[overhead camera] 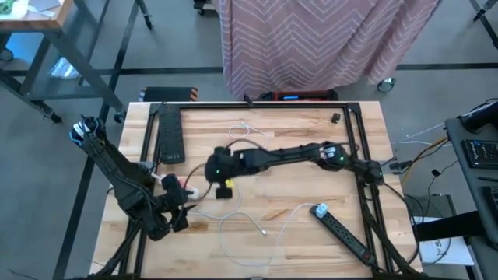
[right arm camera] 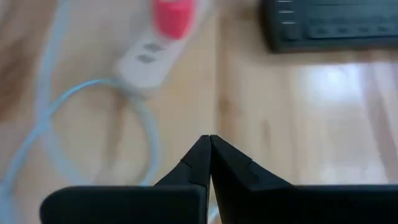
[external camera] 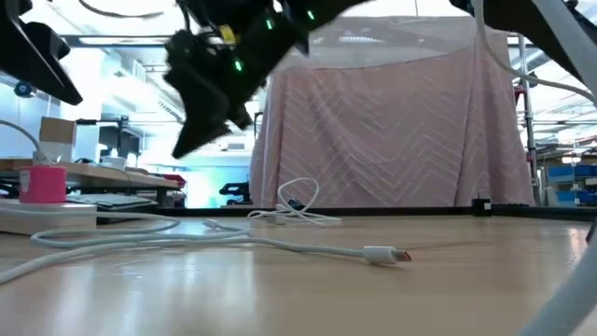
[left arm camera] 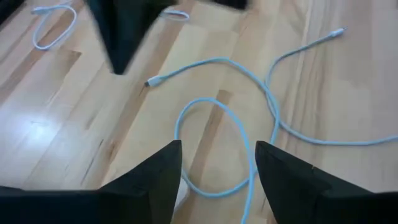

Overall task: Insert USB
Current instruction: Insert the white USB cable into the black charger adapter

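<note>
A white cable (overhead camera: 257,225) lies slack in loops on the wooden table, its USB plug end (external camera: 382,254) flat on the wood. A white power strip (right arm camera: 146,59) with a pink plug (right arm camera: 171,15) in it lies near the table's left side. My left gripper (left arm camera: 217,149) is open, well above a cable loop (left arm camera: 214,149) and touching nothing. My right gripper (right arm camera: 209,142) is shut on nothing and hangs above the table centre (overhead camera: 218,167), close to the white strip.
A black power strip (overhead camera: 170,132) lies at the far left. Another black strip (overhead camera: 346,233) with a white charger (overhead camera: 320,210) lies near right. A second white cable (overhead camera: 249,128) is coiled at the far centre. A pink chevron cloth (overhead camera: 327,39) hangs beyond the far edge.
</note>
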You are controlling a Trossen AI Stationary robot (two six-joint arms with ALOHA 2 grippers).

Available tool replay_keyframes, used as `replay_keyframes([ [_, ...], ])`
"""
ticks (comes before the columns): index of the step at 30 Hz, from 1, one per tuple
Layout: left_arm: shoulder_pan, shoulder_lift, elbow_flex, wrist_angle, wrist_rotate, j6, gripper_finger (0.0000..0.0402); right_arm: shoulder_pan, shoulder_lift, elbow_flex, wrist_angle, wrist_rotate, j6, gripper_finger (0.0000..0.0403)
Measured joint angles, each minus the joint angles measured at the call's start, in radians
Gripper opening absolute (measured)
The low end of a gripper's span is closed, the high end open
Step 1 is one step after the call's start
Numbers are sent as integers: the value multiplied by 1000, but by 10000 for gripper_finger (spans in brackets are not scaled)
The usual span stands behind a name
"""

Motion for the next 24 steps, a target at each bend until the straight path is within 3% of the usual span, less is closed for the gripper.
replay_keyframes([
  [4,0,0,-18,7,-31,-12,184,-23,-98,-229,248,3,52,0],
  [7,5,1,-45,6,-164,-153,181,-12,-206,-457,571,-2,48,0],
  [12,90,-7,-59,1,-183,-257,181,49,-295,-807,1082,0,107,0],
  [15,204,-16,-49,5,-175,-189,180,105,-316,-946,1289,57,75,0],
  [19,368,-18,-34,61,-120,45,186,196,-304,-1058,1517,126,-142,0],
  [24,515,-58,-11,194,-132,213,206,235,-311,-1106,1550,247,-166,0],
])
